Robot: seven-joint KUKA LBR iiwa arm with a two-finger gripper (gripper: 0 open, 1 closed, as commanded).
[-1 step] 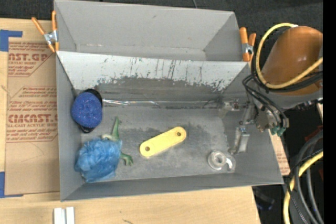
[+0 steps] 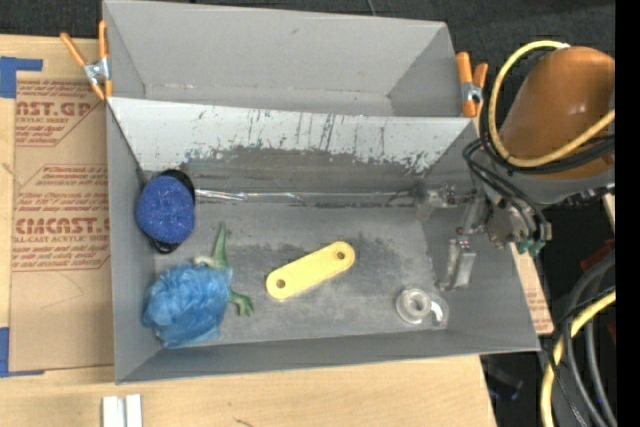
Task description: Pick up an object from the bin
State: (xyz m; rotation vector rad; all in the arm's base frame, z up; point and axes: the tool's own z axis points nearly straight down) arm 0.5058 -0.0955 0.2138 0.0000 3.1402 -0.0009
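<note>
My gripper (image 2: pixel 458 267) hangs at the bin's right side, its metal fingers pointing down toward the floor. Nothing shows between them. Just below and left of it a small clear tape roll (image 2: pixel 415 305) lies flat near the front wall. A flat yellow tag with a hole at each end (image 2: pixel 310 271) rests at a slant in the middle of the floor, well left of the gripper.
A dark blue scrubby ball (image 2: pixel 166 211) lies against the left wall. A fluffy light blue thing with green stems (image 2: pixel 193 298) fills the front left corner. The arm with its orange cover and yellow cable stands over the bin's right rim.
</note>
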